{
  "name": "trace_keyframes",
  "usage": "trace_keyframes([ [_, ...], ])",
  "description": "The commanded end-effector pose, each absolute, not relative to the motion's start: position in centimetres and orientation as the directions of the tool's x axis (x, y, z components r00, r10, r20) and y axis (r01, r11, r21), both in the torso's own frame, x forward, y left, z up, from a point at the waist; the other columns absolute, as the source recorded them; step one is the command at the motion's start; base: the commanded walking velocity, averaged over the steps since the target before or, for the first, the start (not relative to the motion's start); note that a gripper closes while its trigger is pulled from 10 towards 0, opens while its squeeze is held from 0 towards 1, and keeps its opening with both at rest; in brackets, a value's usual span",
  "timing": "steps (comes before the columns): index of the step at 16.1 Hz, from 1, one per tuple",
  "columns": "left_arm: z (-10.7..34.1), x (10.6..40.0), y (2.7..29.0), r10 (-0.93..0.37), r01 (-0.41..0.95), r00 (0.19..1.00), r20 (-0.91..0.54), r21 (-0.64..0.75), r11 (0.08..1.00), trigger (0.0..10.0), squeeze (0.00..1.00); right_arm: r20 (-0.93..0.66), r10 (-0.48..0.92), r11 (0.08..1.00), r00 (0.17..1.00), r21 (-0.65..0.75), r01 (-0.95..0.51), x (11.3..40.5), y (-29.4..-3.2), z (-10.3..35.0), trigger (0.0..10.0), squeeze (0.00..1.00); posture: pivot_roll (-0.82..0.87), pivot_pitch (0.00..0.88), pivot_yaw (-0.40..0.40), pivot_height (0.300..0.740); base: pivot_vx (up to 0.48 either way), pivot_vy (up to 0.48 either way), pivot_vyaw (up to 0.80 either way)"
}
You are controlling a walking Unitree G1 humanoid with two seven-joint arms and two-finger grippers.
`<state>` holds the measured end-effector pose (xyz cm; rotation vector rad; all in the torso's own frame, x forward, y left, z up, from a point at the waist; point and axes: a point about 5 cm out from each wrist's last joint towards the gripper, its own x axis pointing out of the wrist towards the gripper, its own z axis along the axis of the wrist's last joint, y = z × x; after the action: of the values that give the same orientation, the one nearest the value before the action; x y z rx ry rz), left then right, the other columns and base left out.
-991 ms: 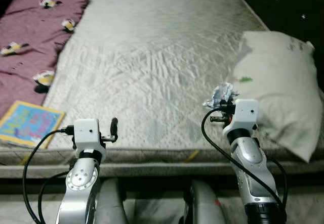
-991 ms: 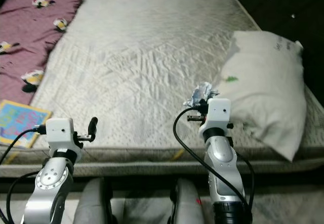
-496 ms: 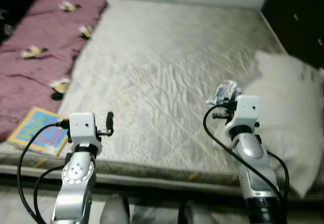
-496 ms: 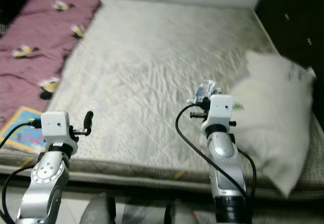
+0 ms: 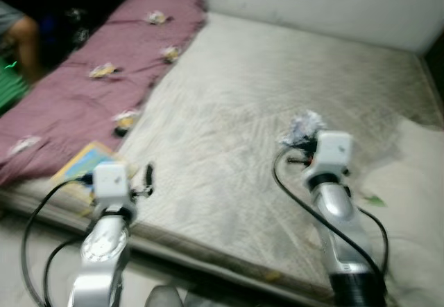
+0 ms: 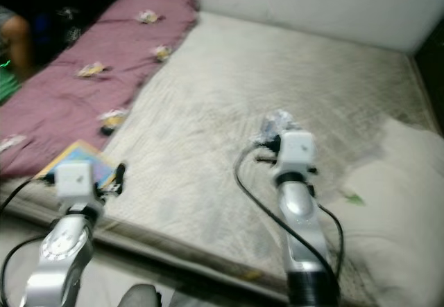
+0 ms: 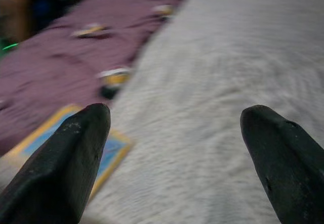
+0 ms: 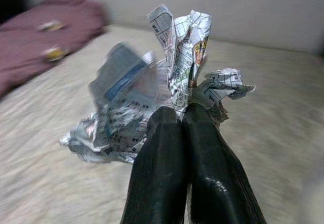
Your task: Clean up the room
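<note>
Right now the head views are blurred, looking down across a bare bed (image 5: pixel 263 92) whose pale quilted mattress spreads from the near edge up to a light wall at twelve o'clock. The right gripper (image 8: pixel 183 120) is raised over the mattress at about four o'clock from the bed's middle, its two black fingers (image 8: pixel 162 173) pressed tight together on a crumpled paper (image 8: pixel 152 90), a wad of printed newsprint that sticks up above the jaws and shows in the head view as a pale lump (image 5: pixel 303 125) just past the white wrist block. The paper is held off the mattress, clear of the cloth below. The left gripper (image 7: pixel 174 148) hovers at the bed's near edge around eight o'clock, its jaws spread wide with nothing between them; through the gap one sees the mattress and, near the left finger, a book (image 5: pixel 84 165) with a bright blue and yellow cover lying flat at the bed's near left corner. A maroon blanket (image 5: pixel 104 85) with small yellow and white patches runs along the bed's left side from nine to eleven o'clock. A white pillow (image 5: pixel 416 182) lies at the right side near three to four o'clock.
</note>
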<state>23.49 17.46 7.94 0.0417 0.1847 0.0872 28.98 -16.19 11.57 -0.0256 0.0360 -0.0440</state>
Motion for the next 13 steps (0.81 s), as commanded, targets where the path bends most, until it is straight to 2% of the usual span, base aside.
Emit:
trace_keyframes([
  [1,8.1,23.9,16.1,0.038,-0.035,0.983,-0.178,0.023,0.999,10.0,0.0,-0.087,-0.102,0.994,0.991,-0.04,0.099,28.4,-17.8,10.3,10.0,0.0,-0.03,0.0,-0.027,0.74,0.0,0.0,0.0],
  [3,8.1,24.1,16.3,0.045,-0.045,0.983,-0.176,0.004,0.999,10.0,0.0,-0.085,-0.084,0.996,0.993,-0.043,0.081,28.9,-17.5,10.4,10.0,0.0,-0.04,0.0,-0.029,0.74,0.0,0.152,-0.23],
  [6,8.3,24.4,16.3,0.049,-0.049,0.985,-0.166,0.004,0.999,10.0,0.0,-0.097,-0.076,0.996,0.992,-0.053,0.071,29.4,-17.6,10.4,10.0,0.0,-0.03,0.0,-0.037,0.74,0.0,0.437,0.0],
  [13,8.3,24.4,16.4,0.06,-0.058,0.985,-0.164,0.013,0.998,10.0,0.0,-0.101,-0.047,0.998,0.994,-0.037,0.044,29.6,-17.3,10.1,10.0,0.0,-0.02,0.0,-0.043,0.74,0.0,0.48,-0.48],
])
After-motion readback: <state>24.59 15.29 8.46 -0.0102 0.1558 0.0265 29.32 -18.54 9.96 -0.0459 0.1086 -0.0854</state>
